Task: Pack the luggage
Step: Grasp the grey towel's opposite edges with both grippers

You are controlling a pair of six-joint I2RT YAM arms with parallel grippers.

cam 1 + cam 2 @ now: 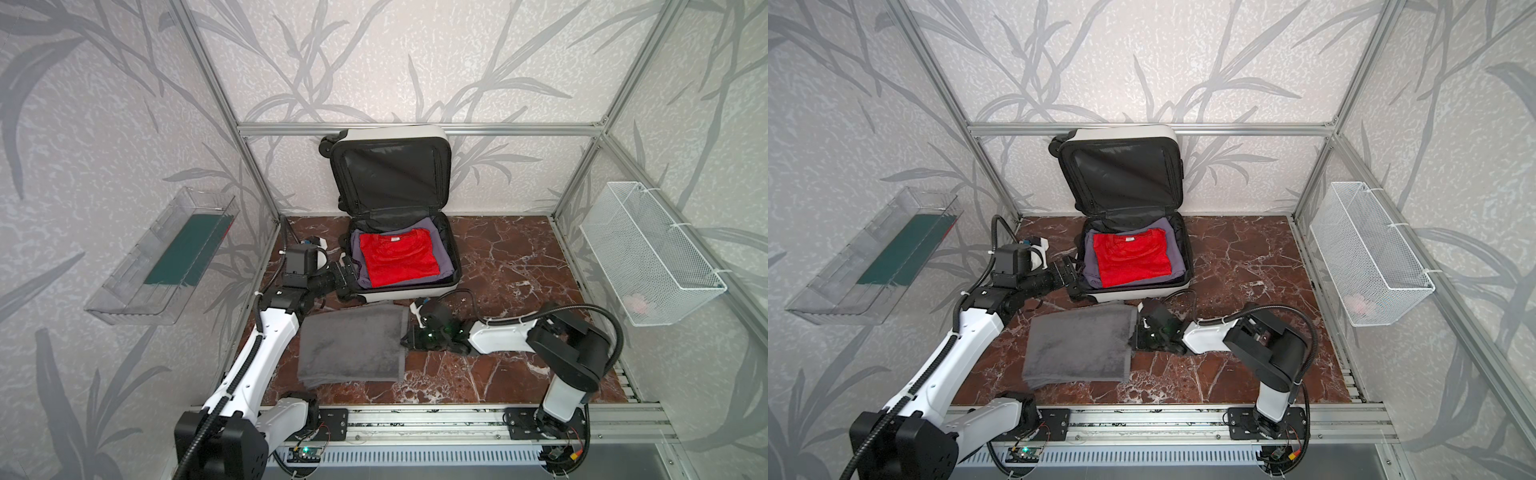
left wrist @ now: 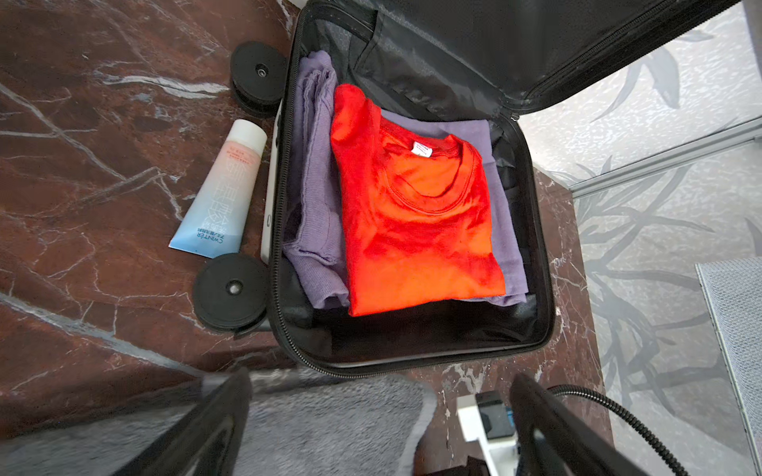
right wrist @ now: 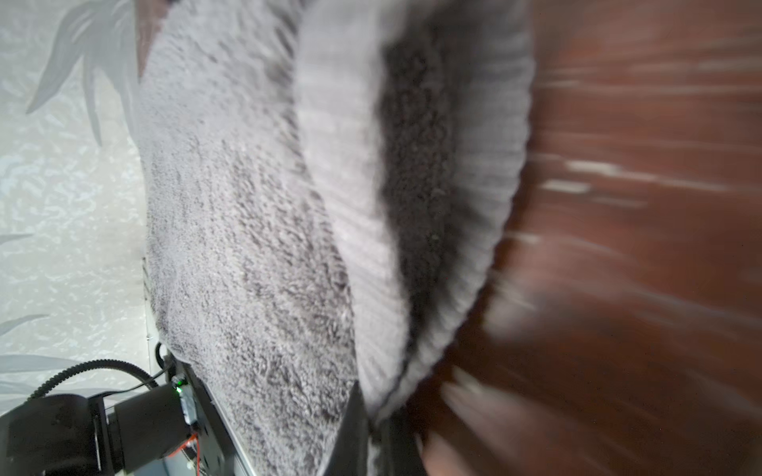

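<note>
A red-brown marble tabletop (image 1: 519,266) fills a wallpapered booth. In a top view the luggage (image 1: 390,178) lies open at the rear centre, a red shirt (image 1: 397,259) packed inside. The left gripper (image 1: 348,275) hovers at its left edge, jaws spread wide. Left wrist view: a tube (image 2: 222,193) lies just beside the luggage. Right wrist view: the right gripper (image 3: 373,428) pinches the hem of the grey towel (image 3: 247,206).

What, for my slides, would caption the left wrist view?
Open luggage holds a red shirt atop purple clothes; a tube lies outside beside its wheels.
</note>
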